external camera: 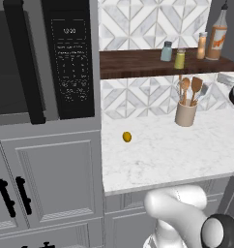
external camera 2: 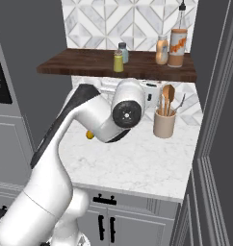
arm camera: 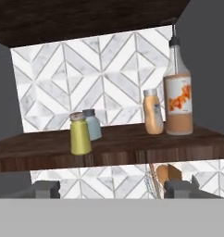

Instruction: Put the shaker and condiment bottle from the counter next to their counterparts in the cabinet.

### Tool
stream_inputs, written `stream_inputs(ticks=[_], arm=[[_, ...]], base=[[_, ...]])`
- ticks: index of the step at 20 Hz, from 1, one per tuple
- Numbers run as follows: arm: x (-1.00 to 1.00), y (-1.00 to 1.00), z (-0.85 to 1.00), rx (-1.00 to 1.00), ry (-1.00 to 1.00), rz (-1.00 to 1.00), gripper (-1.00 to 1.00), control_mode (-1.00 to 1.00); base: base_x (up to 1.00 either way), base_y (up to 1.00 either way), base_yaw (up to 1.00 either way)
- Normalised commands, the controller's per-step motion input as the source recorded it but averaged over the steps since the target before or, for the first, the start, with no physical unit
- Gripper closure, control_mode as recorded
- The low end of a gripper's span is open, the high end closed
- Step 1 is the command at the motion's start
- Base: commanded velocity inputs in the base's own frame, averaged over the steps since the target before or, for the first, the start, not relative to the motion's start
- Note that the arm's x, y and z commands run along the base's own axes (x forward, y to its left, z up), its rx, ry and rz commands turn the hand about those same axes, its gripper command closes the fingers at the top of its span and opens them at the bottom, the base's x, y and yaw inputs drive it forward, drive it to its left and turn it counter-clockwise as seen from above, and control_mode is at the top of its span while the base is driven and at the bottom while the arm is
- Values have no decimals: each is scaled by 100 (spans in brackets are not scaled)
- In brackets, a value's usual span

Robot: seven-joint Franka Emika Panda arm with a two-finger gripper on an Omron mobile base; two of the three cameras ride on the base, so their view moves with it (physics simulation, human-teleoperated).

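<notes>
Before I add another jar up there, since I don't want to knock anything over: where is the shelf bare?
Bare: the cabinet board from its left end to the pale blue-grey shaker and the shaker, and the gap between those and the condiment bottle. Crowded: the right end, where that bottle stands close beside the tall bottle.

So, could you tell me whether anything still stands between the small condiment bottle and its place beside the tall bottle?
Nothing visible does: the condiment bottle already stands on the cabinet right beside the tall bottle, as the shaker does by the blue-grey shaker.

White rounded arm [external camera 2: 56, 158], dark joints
</notes>
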Motion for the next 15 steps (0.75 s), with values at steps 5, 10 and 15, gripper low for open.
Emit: stream_inputs(ticks=[5,10,15], arm=[[-100,0,0,0,-1,0,-100,-100],[-100,0,0,0,-1,0,-100,-100],[-100,2,0,0,0,0,-100,-100]], base=[[0,0,0],[0,0,0],[0,0,0]])
